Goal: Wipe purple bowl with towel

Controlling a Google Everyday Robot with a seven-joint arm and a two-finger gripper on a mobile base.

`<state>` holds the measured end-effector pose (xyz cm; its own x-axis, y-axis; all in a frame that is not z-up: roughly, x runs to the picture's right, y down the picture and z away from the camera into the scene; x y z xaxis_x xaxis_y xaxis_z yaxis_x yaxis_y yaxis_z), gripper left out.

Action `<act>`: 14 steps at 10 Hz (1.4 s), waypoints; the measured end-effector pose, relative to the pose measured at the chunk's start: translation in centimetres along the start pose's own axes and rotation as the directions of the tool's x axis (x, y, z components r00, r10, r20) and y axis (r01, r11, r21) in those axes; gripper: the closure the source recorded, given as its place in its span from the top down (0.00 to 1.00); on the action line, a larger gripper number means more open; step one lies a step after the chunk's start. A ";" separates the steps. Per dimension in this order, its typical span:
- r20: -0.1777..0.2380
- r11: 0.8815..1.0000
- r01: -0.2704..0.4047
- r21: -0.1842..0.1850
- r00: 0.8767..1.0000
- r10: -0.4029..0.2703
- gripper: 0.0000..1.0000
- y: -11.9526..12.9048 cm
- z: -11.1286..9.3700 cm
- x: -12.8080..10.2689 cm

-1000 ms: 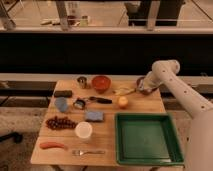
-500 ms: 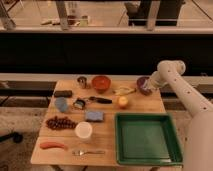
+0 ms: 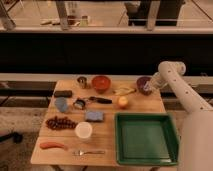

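Here the fingers, pinched shut, sit at the purple bowl, banana and orange-red bowl alongside.

Dim, warm light on the tabletop, with a dark band behind it. Everything is softly blurred, and the claw at the far-right purple bowl is indistinct.

We hold our gripper low, fingers pressed together, pointing down and leftward. Just above and right of it our white arm bends sharply. From there it slopes down and right, away from the gripper, to our base.
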<state>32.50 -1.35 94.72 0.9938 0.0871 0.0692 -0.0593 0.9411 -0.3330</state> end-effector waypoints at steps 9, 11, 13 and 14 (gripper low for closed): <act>-0.038 0.999 0.032 0.018 0.999 -0.032 0.02 -2.5 0.8 0.0; -0.052 0.999 0.035 0.018 0.998 -0.034 0.02 -2.9 1.2 0.0; -0.062 0.999 0.038 0.019 0.997 -0.036 0.02 -3.5 1.7 0.2; -0.064 0.999 0.038 0.021 0.997 -0.036 0.02 -3.7 1.9 0.3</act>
<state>32.82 -4.19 97.73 0.9993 0.0318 0.0213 -0.0237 0.9503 -0.3106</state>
